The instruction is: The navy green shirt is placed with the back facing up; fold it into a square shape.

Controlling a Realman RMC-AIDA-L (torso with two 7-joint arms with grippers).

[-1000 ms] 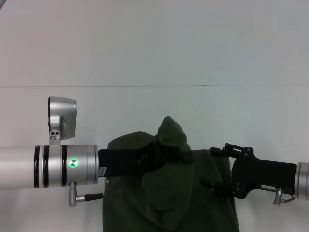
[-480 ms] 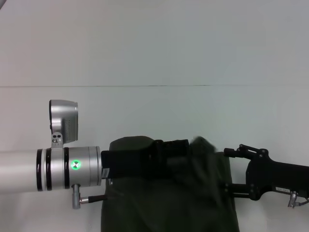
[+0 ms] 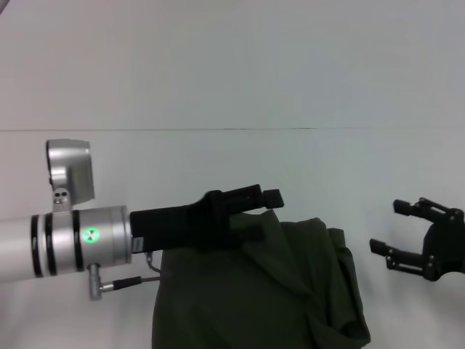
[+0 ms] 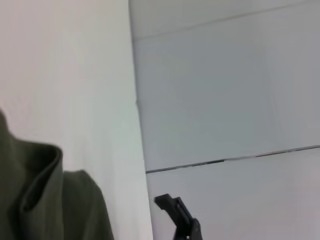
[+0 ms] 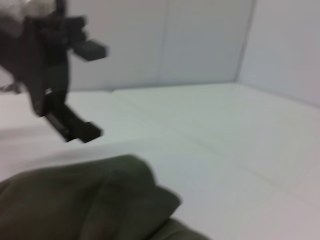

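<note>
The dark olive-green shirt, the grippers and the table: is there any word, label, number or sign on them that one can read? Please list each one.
None: no text can be read in any view.
Dark olive-green cotton shirt: plain fabric, no lettering showing.
Left gripper and right gripper: plain black, no markings visible.
Left arm's silver wrist: only a round green light, not a word.

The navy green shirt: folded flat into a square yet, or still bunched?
Still bunched. The navy green shirt lies rumpled with raised creases along its far edge; both the left gripper and the right gripper are open, clear of it.
</note>
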